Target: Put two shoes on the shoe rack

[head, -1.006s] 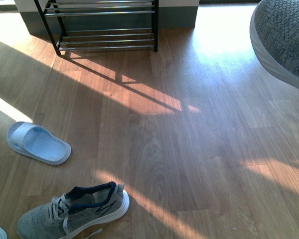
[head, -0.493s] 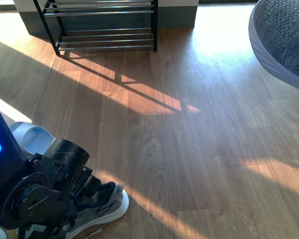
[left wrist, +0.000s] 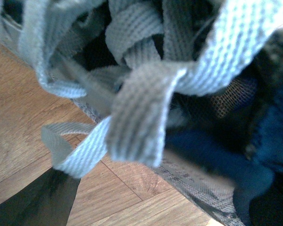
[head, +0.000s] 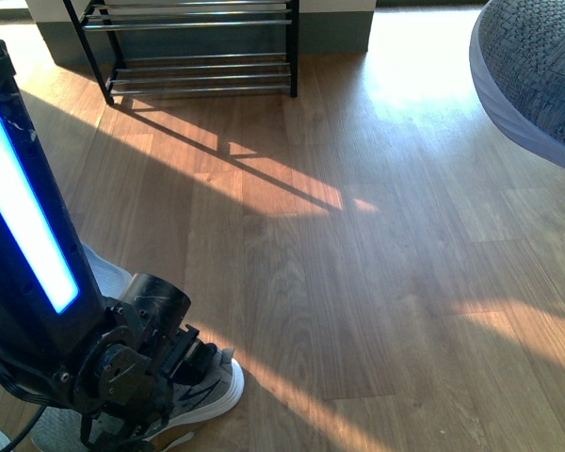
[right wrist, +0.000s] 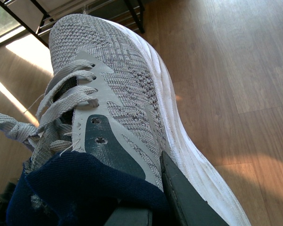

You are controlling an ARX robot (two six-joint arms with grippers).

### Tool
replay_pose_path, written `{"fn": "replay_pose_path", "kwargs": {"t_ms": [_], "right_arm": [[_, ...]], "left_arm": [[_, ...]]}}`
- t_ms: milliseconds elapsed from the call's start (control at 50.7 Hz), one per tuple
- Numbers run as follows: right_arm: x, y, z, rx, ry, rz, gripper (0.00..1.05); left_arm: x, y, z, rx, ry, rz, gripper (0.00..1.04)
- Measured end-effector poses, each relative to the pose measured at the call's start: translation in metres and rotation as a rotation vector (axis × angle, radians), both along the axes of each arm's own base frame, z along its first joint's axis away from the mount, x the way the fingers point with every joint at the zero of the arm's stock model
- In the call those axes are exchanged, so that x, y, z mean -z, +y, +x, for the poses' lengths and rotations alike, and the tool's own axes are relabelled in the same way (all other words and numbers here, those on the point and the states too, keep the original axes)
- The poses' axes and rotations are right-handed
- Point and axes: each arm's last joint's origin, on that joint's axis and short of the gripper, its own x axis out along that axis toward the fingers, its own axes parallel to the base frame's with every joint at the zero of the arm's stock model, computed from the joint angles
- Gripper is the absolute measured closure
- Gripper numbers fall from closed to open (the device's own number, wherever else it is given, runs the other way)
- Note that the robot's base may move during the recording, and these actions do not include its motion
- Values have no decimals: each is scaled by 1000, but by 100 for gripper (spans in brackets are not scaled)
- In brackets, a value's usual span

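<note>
Where the left pincer (head: 188, 363) hangs: low over the floor sneaker (head: 212, 386), right at its navy collar, with the laces (left wrist: 146, 108) bunched close before the wrist camera.
Grip of the left pincer: wide open. One dark finger (left wrist: 35, 205) shows outside the shoe, above the boards, and the rest is blurred.
Grip of the right pincer (right wrist: 153, 209): closed on the held sneaker (right wrist: 127, 94) at its heel collar, one dark finger flat against the outer side, the shoe lifted off the floor (head: 377, 282).
What stands in the way: the left arm (head: 24, 217), with a glowing blue strip, covers most of the floor sneaker in the front view.
Place of the slide (head: 111, 275): on the floor just beyond the left pincer, only a pale bit showing past the arm.
Place of the shoe rack (head: 198, 66): well ahead of both pincers, against the wall (head: 334, 33), black frame with chrome rods.
Surface: wooden planks, with bright sun patches and the rack's slanting shadow lying between the left pincer and the rack.
Room: grey-green wall base behind the rack.
</note>
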Motion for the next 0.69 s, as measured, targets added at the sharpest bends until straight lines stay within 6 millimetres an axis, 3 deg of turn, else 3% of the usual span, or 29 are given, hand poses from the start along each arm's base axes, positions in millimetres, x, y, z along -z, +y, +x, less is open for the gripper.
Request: {"fn": "replay_pose_path", "kwargs": {"t_ms": [158,473,690], "right_arm": [[0,0,0,0,0,0,103],[0,0,0,0,0,0,103],[0,0,0,0,0,0,103]], "left_arm": [[12,-2,7,4,15,-2,11],[14,0,9,29,20,28,63],[14,1,7,29,27,51,85]]}}
